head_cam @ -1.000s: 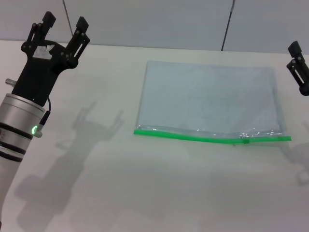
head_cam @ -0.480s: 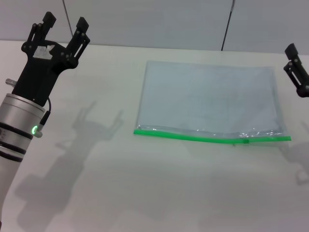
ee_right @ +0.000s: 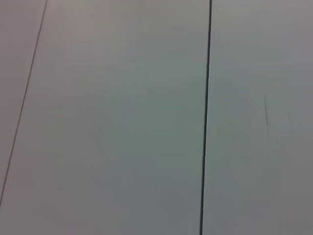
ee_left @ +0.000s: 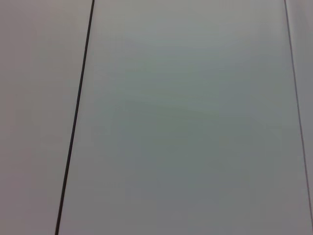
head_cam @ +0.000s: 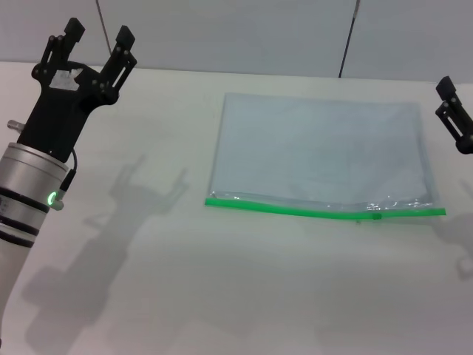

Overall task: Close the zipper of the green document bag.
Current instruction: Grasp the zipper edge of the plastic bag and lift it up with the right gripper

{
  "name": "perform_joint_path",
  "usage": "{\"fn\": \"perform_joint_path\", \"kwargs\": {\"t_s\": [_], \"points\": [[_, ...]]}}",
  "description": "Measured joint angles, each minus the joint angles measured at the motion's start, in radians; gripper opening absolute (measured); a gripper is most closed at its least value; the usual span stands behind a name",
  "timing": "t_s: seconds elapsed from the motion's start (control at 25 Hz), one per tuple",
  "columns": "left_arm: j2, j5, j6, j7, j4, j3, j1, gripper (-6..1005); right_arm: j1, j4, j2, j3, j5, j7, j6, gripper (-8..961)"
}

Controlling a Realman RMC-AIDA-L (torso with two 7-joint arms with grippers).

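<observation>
flat translucent green document bag (head_cam: 318,159), maybe part-unzipped

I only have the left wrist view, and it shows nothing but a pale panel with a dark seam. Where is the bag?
Observer: The green document bag lies flat on the table, to the robot's right of the left gripper.
Operator: Where is the zipper?
Observer: The zipper runs along the bag's near edge, its slider toward the right end.
Operator: Is my gripper open?
Observer: Yes, open and raised, clear of the bag. The right gripper sits at the far right edge.
</observation>
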Motion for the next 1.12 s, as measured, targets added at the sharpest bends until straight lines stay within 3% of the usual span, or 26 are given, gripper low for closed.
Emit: {"fn": "perform_joint_path", "kwargs": {"t_s": [0.4,0.76,1.12], "points": [[0.000,0.000,-0.001,0.000,0.000,0.000,0.001,817,-0.016,0.056,0.002,-0.001,-0.009,-0.075,0.004,786],[0.002,-0.006,0.000,0.000,0.004,-0.006,0.008,817,-0.095,0.034,0.011,0.008,-0.002,-0.497,0.011,785],[0.002,-0.008,-0.001,0.001,0.005,-0.008,0.008,816,-0.133,-0.052,0.014,0.011,0.051,-0.912,0.217,785]]}}
